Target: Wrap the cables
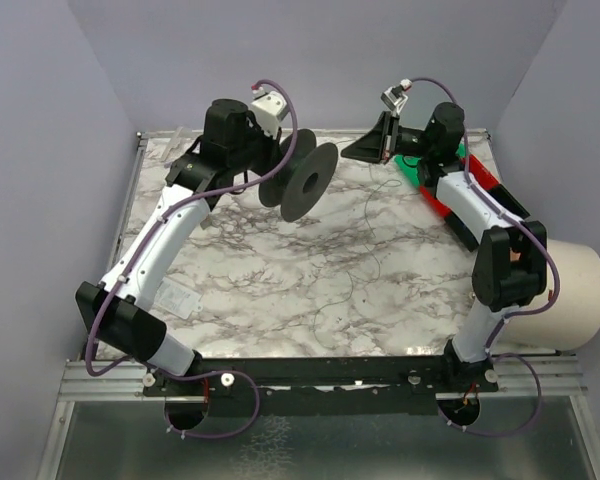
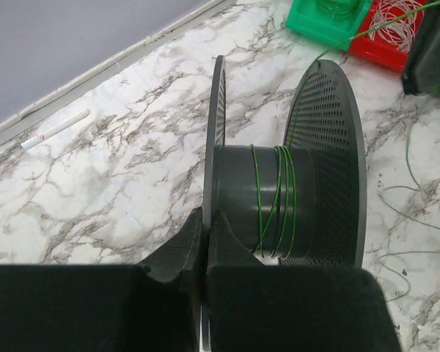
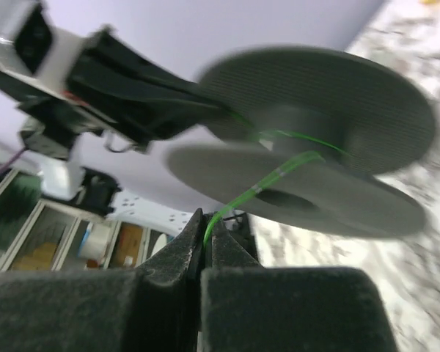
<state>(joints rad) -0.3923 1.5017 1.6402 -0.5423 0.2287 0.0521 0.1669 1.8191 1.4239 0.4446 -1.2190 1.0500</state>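
At 11 o'clock the left hand [image 2: 205,235] clamps the spool [image 2: 326,147] by its flange, steadying it. At 1 o'clock the right hand [image 3: 205,231] pinches the green cable [image 3: 279,174] taut for winding.

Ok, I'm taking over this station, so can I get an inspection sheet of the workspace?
Surface: marble table, loose strands lying on it.
Job's things: green wire, a few turns wound on the black spool; whitish coils in the red tray.
Clutter: green tray; white stick near the table's edge.
Grippers: left gripper shut on the spool's flange; right gripper shut on the green wire.
Cables: purple cords along both arms.
Surroundings: plain walls; white cylinder past the right edge.
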